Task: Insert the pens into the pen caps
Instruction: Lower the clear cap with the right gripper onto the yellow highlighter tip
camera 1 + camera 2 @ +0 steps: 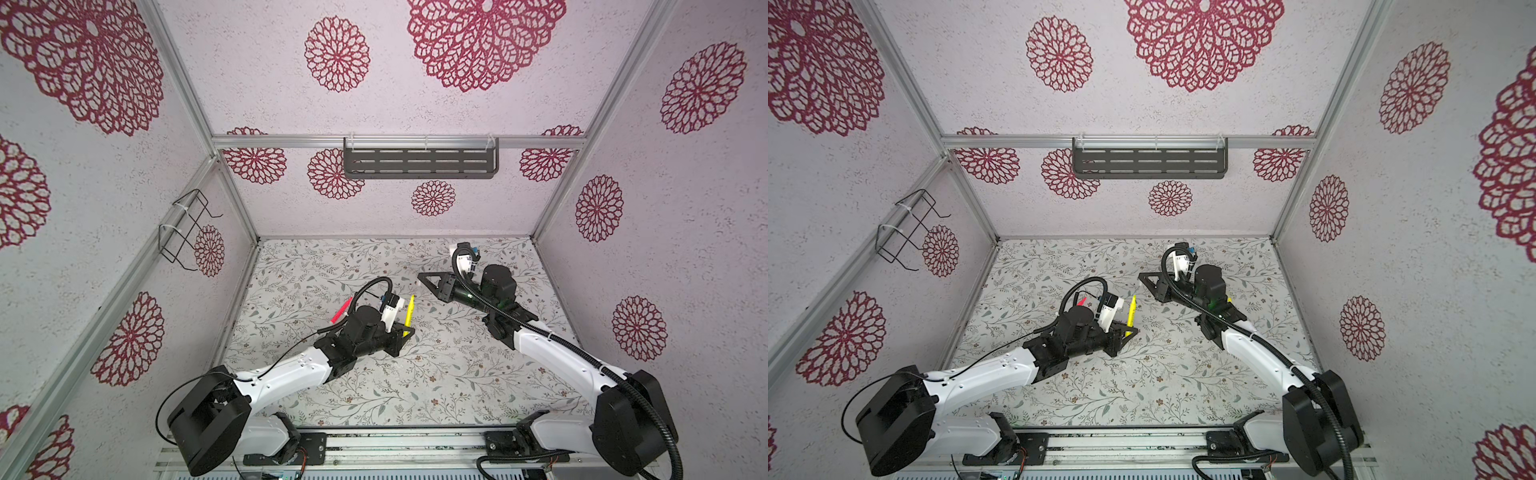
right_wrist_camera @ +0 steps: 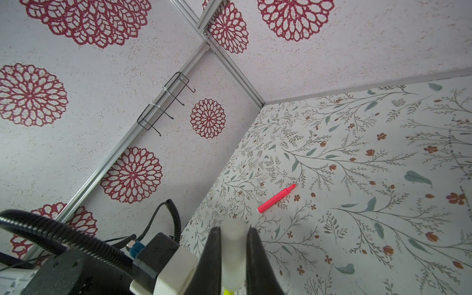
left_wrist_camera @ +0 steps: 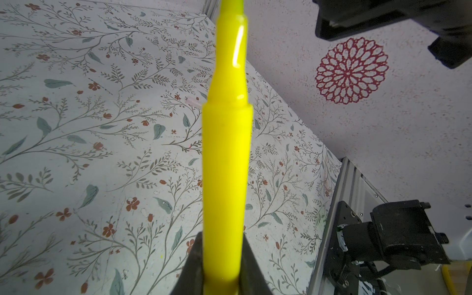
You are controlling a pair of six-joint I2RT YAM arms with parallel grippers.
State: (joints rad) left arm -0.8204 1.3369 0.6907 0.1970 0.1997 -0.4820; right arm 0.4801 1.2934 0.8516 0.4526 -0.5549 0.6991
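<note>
Floral counter spreads beneath both my arms. My left end effector is clamped tight on a yellow pen. My right end effector pinches a translucent pen cap. 1 red-pink pen lies flat on the counter beside my left arm.

Bright, even light, faint shadows. Both top views bend at the edges. The near pen is blurred, with a glare streak.
</note>
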